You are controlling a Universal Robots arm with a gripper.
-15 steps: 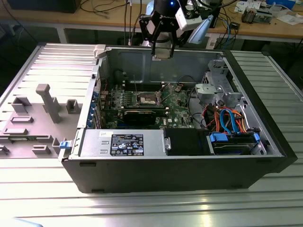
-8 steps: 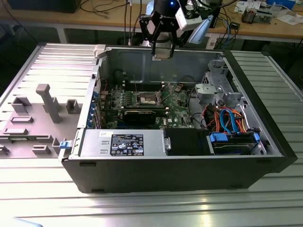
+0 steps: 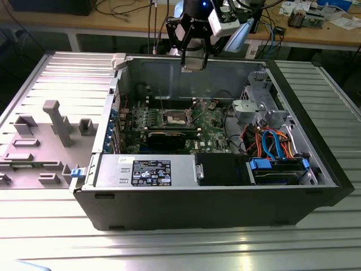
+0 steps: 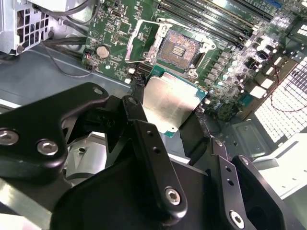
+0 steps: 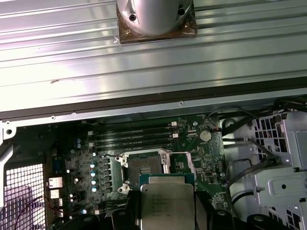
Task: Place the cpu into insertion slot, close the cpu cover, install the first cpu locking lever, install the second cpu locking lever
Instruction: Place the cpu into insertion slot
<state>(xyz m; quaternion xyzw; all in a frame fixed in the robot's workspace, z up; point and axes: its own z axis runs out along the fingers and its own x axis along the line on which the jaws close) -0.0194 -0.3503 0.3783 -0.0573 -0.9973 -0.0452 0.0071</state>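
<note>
One cpu (image 4: 170,103) held tight by the gripper (image 4: 165,117), apparently well clear of the insertion slot (image 4: 180,48).

A ribbed metal table (image 3: 169,248) (glare-streaked) fronts a wooden workbench (image 3: 84,23) strewn with cables (image 3: 107,8).

Silvery-grey cpu (image 4: 171,98) with green edge; black claw (image 4: 165,112); green board (image 4: 120,48); dark slot (image 4: 181,48), silver rim; ribbed grey bench (image 3: 180,248); black case (image 3: 197,209).
</note>
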